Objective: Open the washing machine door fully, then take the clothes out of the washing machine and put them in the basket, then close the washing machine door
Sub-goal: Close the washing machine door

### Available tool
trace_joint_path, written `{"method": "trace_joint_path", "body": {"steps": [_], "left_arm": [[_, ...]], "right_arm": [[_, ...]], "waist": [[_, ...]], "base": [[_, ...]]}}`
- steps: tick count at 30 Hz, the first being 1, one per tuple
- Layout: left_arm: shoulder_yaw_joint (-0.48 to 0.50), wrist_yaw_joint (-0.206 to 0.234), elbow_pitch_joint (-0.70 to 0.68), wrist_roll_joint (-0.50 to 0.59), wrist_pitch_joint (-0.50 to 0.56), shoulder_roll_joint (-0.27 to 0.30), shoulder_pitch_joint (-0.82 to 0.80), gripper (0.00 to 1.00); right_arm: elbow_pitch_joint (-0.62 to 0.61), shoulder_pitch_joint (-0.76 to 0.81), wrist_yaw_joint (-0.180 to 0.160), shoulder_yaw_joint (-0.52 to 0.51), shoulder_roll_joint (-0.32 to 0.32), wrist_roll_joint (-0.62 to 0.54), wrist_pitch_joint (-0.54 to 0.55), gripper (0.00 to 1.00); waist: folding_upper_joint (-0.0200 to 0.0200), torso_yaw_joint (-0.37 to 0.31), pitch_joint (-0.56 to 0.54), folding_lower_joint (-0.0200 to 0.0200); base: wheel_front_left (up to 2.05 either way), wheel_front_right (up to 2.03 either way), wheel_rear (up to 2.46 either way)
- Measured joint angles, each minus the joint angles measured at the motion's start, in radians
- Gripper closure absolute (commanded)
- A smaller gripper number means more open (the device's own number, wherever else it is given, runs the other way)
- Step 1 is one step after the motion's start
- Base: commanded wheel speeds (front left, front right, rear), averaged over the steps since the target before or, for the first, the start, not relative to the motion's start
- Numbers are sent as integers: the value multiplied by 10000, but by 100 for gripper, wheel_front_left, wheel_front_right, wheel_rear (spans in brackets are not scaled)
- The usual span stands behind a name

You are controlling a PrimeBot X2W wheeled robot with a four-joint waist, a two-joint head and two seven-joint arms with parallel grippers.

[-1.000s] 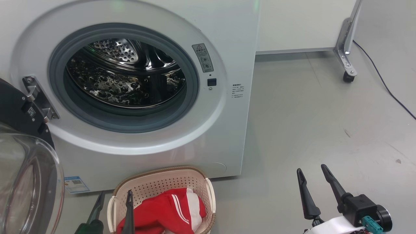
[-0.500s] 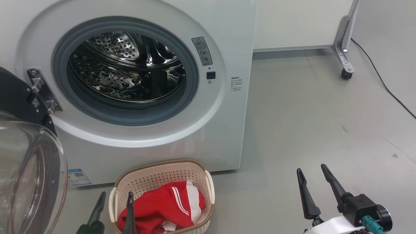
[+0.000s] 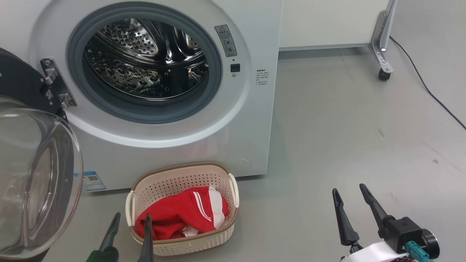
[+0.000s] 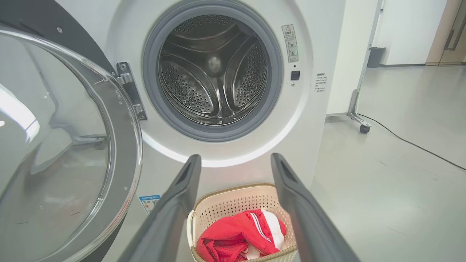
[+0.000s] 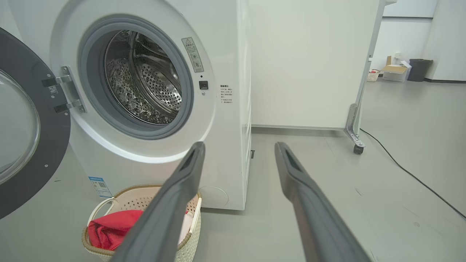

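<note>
nearest, at the low edge: left gripper (image 3: 133, 215), spread wide and empty, hovering at the near rim of the basket (image 3: 174, 170); right gripper (image 3: 348, 189), equally wide and empty, parked over bare floor (image 3: 346, 120), likely just out of the way. in the basket, just before the washing machine (image 3: 255, 120): the clothes (image 3: 182, 214), heaped there after a short carry. at left, the washing machine door (image 3: 36, 174), wide open, probably next to be pushed shut. beyond, bare steel drum (image 3: 145, 62). smooth grey floor, black cable (image 3: 427, 91), castered white panel (image 3: 327, 22) behind.
</note>
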Motion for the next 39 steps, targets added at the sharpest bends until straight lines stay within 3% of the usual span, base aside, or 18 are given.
{"method": "trace_joint_path", "body": {"steps": [18, 39], "left_arm": [[13, 0, -134, 54, 90, 2, 24, 0], [-10, 2, -236, 109, 180, 2, 33, 0]], "right_arm": [[-40, 0, -15, -21, -17, 2, 2, 0], [-98, 0, -84, -25, -58, 2, 38, 0]], "waist": [[0, -16, -5, 0], [0, 77, 29, 0]], "base": [[-61, 61, 0], [-6, 6, 0]]}}
